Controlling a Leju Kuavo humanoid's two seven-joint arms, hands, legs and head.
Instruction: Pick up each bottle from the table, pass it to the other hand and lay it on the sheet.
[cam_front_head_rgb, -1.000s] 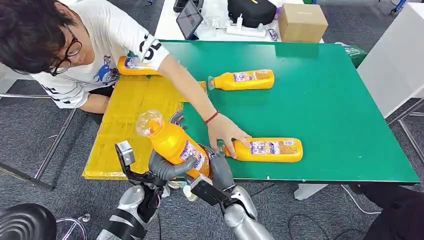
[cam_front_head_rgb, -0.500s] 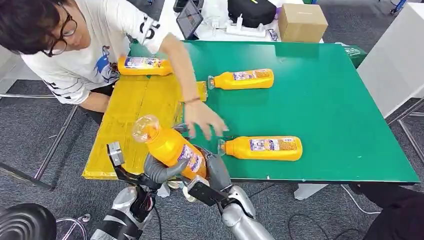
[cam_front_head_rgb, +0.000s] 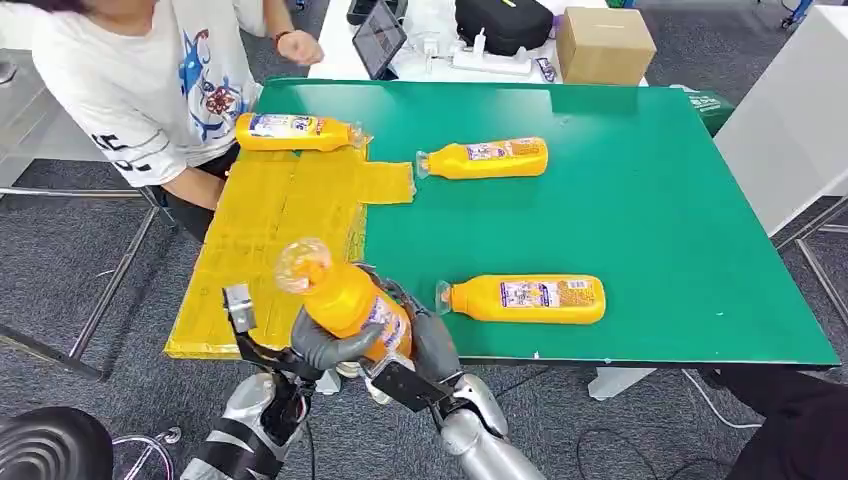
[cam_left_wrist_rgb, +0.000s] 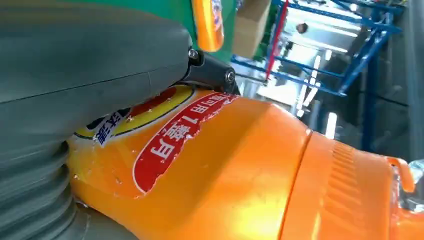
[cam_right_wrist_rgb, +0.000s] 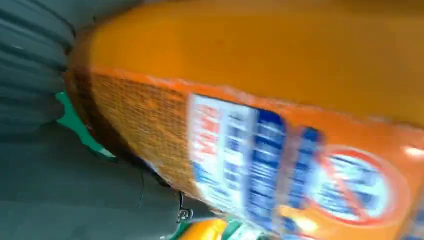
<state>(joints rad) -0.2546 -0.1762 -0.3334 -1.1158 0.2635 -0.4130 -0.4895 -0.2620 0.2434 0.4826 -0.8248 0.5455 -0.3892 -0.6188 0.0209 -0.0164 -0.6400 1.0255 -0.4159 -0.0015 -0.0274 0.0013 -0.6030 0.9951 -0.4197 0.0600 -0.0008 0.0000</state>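
Orange plastic bottle with a clear cap (cam_front_head_rgb: 345, 297) sits between both hands at the near table edge. We see the left hand (cam_front_head_rgb: 325, 345) cupped under and around its lower body, grey thumb wrapped across the front, and the right hand (cam_front_head_rgb: 432, 345) closed against its base from the other side, so both grip it. Its long axis tilts, cap pointing up and toward the yellow sheet (cam_front_head_rgb: 275, 225). In the left wrist view the bottle's orange shoulder and neck fill most of the frame beside the thumb (cam_left_wrist_rgb: 90, 60).

Further out, three more orange bottles lie flat: one near (cam_front_head_rgb: 525, 299) on the green table (cam_front_head_rgb: 650, 200), one farther (cam_front_head_rgb: 485, 158), one on the sheet's far end (cam_front_head_rgb: 295, 131), beside a person in a white shirt (cam_front_head_rgb: 140, 90).
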